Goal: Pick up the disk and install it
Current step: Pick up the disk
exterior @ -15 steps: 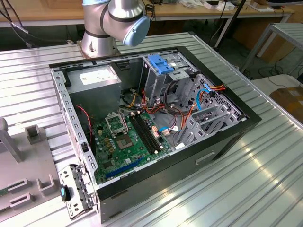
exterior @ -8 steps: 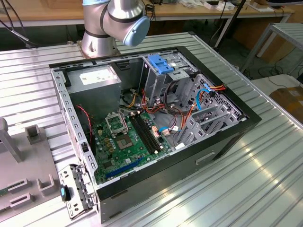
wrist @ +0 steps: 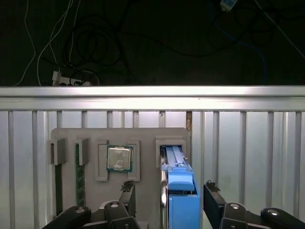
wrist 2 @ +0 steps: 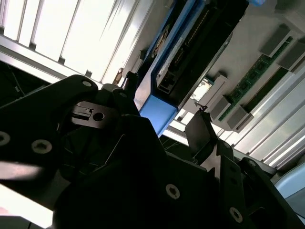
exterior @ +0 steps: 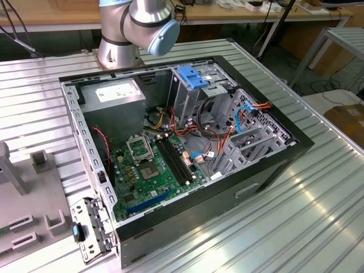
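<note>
In the first wrist view the disk (wrist: 180, 191) stands on edge in a slot of a grey fixture tray (wrist: 143, 136); its bright blue carrier rail faces the camera. My gripper (wrist: 170, 202) is open and straddles it. One finger (wrist: 127, 196) stands well clear on one side, and the other finger (wrist: 213, 200) sits close to the other side. In the second wrist view the disk (wrist 2: 159, 107) shows as a blue end block with a dark body, between the black parts of the gripper (wrist 2: 152, 131).
The tray also holds a processor chip (wrist: 119, 158) and a green memory stick (wrist: 80, 174). In the exterior view the open computer case (exterior: 273, 165) lies on the ribbed metal table, with a blue bracket (exterior: 196, 77) on its drive cage. The arm's base (exterior: 122, 45) stands behind it.
</note>
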